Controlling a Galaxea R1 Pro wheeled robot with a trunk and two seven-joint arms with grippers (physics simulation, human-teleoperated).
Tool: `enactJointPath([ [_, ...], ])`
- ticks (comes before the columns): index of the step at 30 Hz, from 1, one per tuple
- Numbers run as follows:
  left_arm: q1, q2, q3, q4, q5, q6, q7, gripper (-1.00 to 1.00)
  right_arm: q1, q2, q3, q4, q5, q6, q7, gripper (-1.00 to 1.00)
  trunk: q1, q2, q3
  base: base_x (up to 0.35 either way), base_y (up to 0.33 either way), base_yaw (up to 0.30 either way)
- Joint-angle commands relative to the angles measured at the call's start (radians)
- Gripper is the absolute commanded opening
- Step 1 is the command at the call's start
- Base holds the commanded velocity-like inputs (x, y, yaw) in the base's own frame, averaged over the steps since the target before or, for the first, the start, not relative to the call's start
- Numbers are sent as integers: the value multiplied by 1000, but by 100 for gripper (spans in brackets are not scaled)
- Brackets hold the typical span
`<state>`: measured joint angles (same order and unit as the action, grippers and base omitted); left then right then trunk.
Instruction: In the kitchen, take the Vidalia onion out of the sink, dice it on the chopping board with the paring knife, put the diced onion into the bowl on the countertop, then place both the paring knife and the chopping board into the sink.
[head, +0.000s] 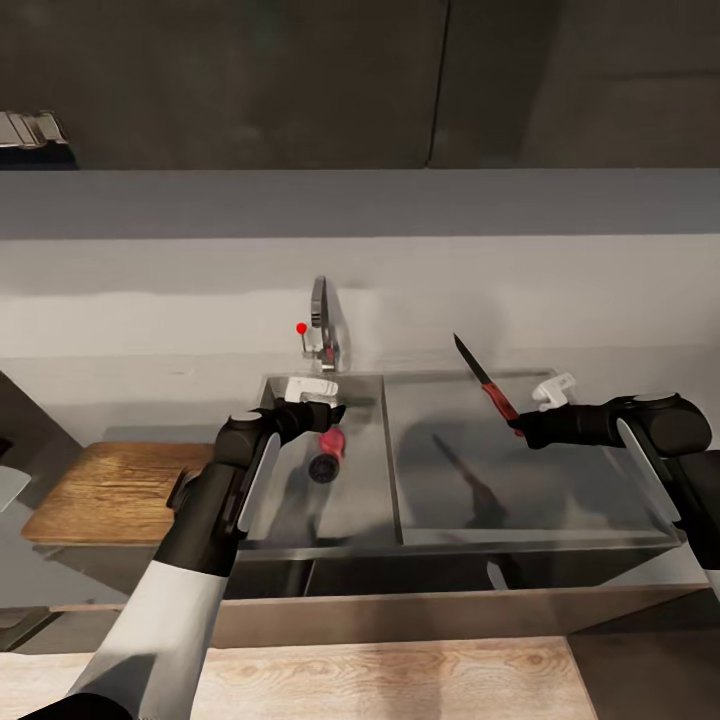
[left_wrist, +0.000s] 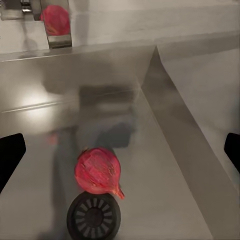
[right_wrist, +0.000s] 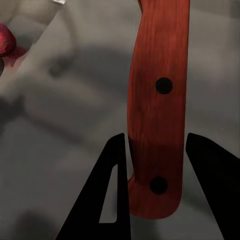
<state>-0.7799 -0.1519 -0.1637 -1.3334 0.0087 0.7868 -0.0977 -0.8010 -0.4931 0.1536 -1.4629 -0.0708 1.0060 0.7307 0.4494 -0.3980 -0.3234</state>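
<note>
The pinkish-red Vidalia onion (head: 332, 442) (left_wrist: 97, 170) lies on the floor of the sink (head: 360, 500) basin, touching the round black drain (left_wrist: 94, 216). My left gripper (head: 322, 414) (left_wrist: 120, 155) hangs just above it, open wide, with the onion between and below the fingers (left_wrist: 10, 155). My right gripper (head: 527, 428) (right_wrist: 157, 170) is shut on the red handle of the paring knife (head: 487, 382) (right_wrist: 157, 105), held over the steel drainboard (head: 560, 490) with the dark blade pointing up and away. The chopping board (head: 110, 490) lies on the countertop (head: 150, 375) left of the sink.
The chrome tap (head: 320, 325) with its red knob stands behind the basin. A pale sliver (head: 8, 488) shows at the far left edge, too cut off to tell whether it is the bowl. A light wooden surface (head: 400, 680) runs along the near edge.
</note>
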Motion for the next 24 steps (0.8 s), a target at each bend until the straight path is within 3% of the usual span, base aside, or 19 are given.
enactJointPath([
  [1, -1, 0, 1, 2, 1, 0, -2, 100, -1, -1, 0, 0, -7, 7, -4, -100, 1, -2, -2, 5, 1, 0],
  [6, -1, -1, 7, 100, 1, -21, 1, 100, -1, -1, -27, 0, -8, 7, -4, -100, 1, -2, -2, 1, 0, 0],
  [14, -5, -1, 17, 149, 1, -24, 30, 100, -1, -1, -41, 0, -9, 8, -4, -100, 1, -2, -2, 0, 0, 0],
  [18, -28, -2, 60, 234, 1, -24, 67, 100, -1, -1, -42, 0, -9, 8, -4, -100, 1, -2, -2, 0, 0, 0],
  [24, -50, -4, 69, 300, 1, -25, 73, 100, -1, -1, -41, 0, -9, 8, -4, -100, 1, -2, -2, 0, 0, 0],
])
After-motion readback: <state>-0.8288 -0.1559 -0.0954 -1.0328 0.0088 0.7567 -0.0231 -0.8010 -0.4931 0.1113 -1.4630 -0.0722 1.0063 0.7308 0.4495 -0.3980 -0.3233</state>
